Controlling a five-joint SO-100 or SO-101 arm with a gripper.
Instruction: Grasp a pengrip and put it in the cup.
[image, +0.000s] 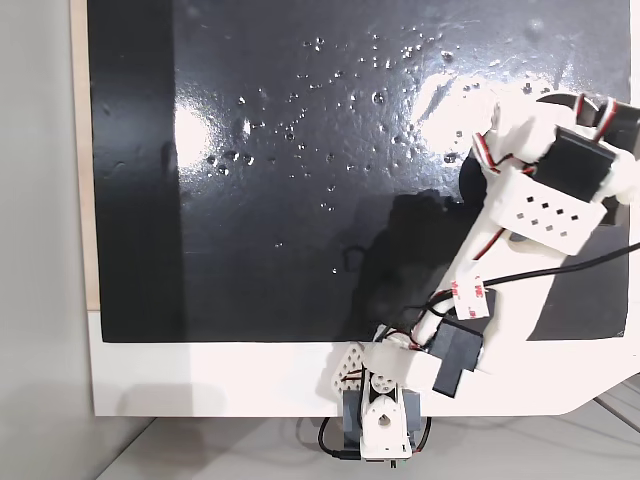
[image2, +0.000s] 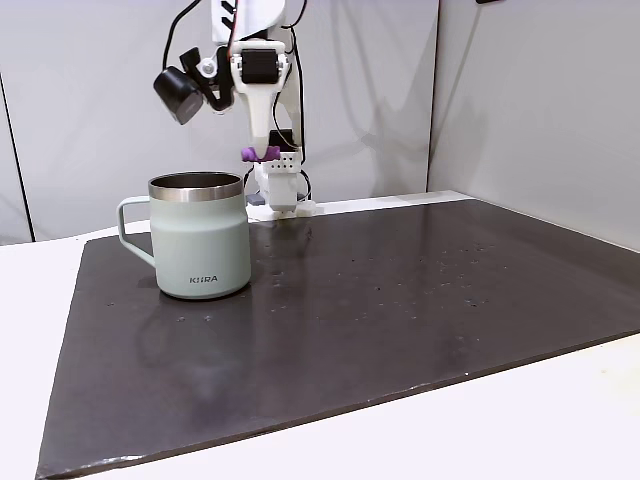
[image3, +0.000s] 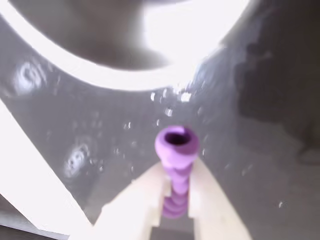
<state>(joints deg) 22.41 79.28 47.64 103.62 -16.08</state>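
Pale gripper (image3: 175, 197) fingers are sitting at bottom of wrist view, closed snug on pengrip (image3: 175, 165), w/ only the grip's width between them. Pengrip is sticking up past the tips, hollow open end facing cam, ribs showing lower down. Behind it, bright pale rim of cup (image3: 100, 75) is curving across top of wrist view, blurred.

In a fixed view from the side, cup (image2: 200, 240) is standing upright on dark mat (image2: 400, 320), handle pointing left, steel lip showing. Gripper (image2: 262, 155) is hanging above & behind cup, clear of it; small purple bit of pengrip (image2: 253, 153) is peeking out at its tips, off the mat. White arm (image2: 250, 60) is rising out of frame.

In a fixed view from above, arm (image: 520, 210) is reaching over mat's (image: 300, 180) right side; droplets (image: 330, 110) are dotting the surface.
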